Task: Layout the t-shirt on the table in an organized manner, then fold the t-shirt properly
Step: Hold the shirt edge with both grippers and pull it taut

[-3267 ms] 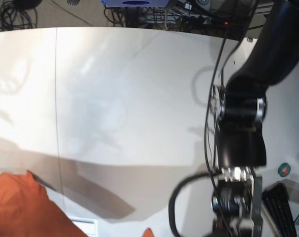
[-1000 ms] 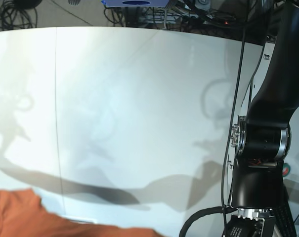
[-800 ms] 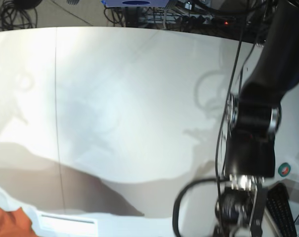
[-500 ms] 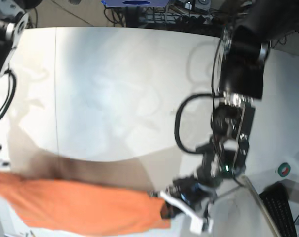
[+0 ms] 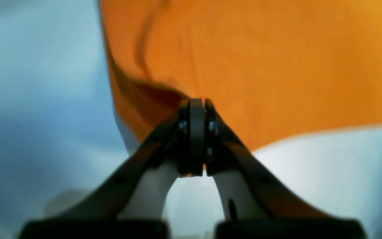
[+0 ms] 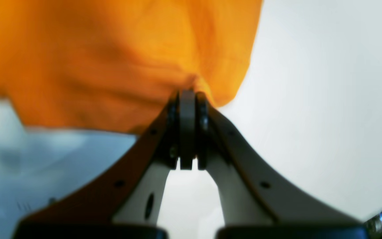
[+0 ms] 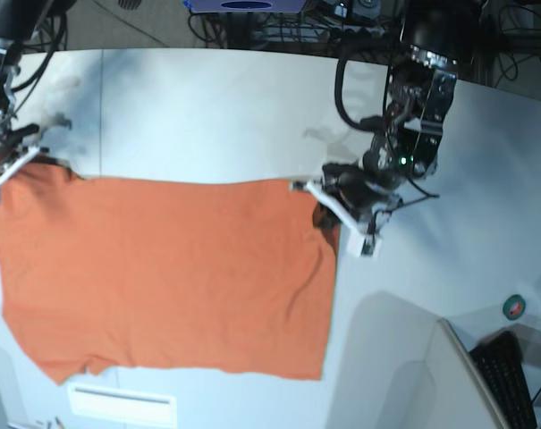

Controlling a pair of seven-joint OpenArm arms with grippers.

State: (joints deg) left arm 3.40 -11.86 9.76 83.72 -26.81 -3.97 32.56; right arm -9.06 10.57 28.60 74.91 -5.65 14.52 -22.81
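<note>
White table carries the spread orange t-shirt.

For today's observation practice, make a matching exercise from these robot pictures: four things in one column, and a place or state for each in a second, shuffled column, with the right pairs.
Things:
1. t-shirt
2. left gripper
3. right gripper
4. table

Places or states:
A. white, bare along its far side
B. shut on the cloth's corner at the base view's left
C. orange, spread out wide
D. shut on the cloth's corner at the base view's right

Pairs: 1-C, 2-D, 3-B, 4-A
</note>
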